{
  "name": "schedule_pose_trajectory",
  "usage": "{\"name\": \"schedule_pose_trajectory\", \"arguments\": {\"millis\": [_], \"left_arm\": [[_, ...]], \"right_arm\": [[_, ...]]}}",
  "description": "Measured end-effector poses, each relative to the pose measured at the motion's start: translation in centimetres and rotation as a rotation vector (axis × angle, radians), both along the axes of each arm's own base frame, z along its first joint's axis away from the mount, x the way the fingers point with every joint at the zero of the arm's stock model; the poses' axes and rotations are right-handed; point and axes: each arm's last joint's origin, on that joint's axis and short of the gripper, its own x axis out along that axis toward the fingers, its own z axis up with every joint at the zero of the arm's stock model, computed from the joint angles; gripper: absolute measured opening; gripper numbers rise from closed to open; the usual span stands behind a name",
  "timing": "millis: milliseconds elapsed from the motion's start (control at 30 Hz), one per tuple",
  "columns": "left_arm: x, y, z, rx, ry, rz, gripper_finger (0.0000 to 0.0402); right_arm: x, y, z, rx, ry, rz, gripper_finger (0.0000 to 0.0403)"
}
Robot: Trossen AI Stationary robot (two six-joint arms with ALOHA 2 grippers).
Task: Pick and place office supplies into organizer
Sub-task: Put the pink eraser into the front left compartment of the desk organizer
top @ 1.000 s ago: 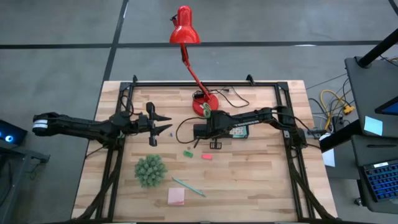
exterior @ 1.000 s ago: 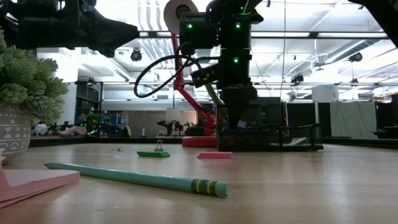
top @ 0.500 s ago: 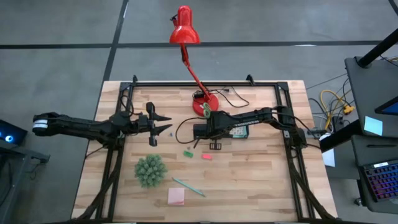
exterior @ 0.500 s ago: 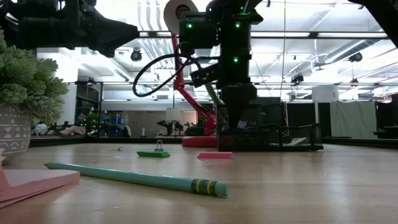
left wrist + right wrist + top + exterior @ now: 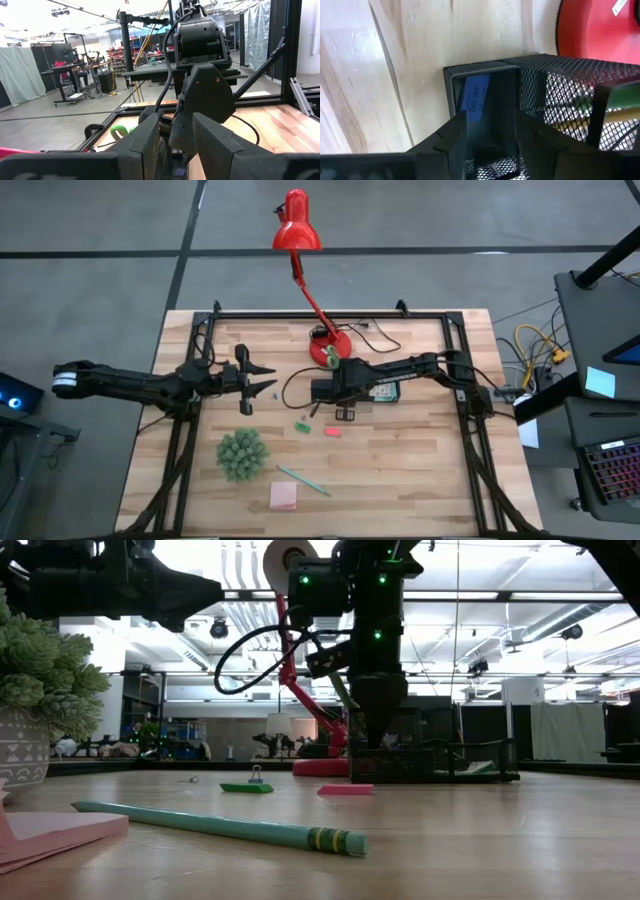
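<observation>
The black mesh organizer (image 5: pixel 388 392) stands near the red lamp base. My right gripper (image 5: pixel 490 125) points down over its left-end compartment (image 5: pixel 485 95), open and empty, also shown in the low view (image 5: pixel 378 738). A small blue piece (image 5: pixel 472 97) lies in that compartment, and green scissor handles (image 5: pixel 620 97) show in the adjoining one. On the table lie a green piece (image 5: pixel 302 426), a red-pink piece (image 5: pixel 332 432), the teal pen (image 5: pixel 303 480) and the pink sticky pad (image 5: pixel 283 496). My left gripper (image 5: pixel 266 381) hovers open at the table's left.
The red lamp base (image 5: pixel 330 346) sits just behind the organizer, with its arm rising toward the far edge. A potted green succulent (image 5: pixel 242 453) stands near the table's near left. A black cable (image 5: pixel 292 385) loops beside my right gripper.
</observation>
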Motion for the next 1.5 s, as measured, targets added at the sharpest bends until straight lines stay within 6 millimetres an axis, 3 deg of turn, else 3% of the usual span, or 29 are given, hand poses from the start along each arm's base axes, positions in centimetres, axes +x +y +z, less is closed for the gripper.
{"name": "schedule_pose_trajectory", "arguments": {"millis": [133,467,733,833,967,1500], "left_arm": [[0.0,0.0,0.0,0.004,0.001,0.000,0.0107],[0.0,0.0,0.0,0.028,0.004,0.004,0.0107],[0.0,0.0,0.0,0.026,0.004,0.004,0.0107],[0.0,0.0,0.0,0.026,0.004,0.004,0.0107],[0.0,0.0,0.0,0.025,0.004,0.004,0.0107],[0.0,0.0,0.0,0.025,0.003,0.004,0.0107]], "right_arm": [[-0.3,0.3,1.3,0.000,-0.042,-0.016,0.0155],[-1.7,2.3,6.8,0.024,-0.266,-0.060,0.0149],[-1.9,7.1,8.8,0.118,-0.422,0.052,0.0163],[-2.0,8.7,8.4,0.125,-0.412,0.096,0.0170],[-1.9,9.7,6.3,0.136,-0.387,0.065,0.0188],[0.5,9.6,-1.1,0.259,-0.247,0.055,0.0212]]}}
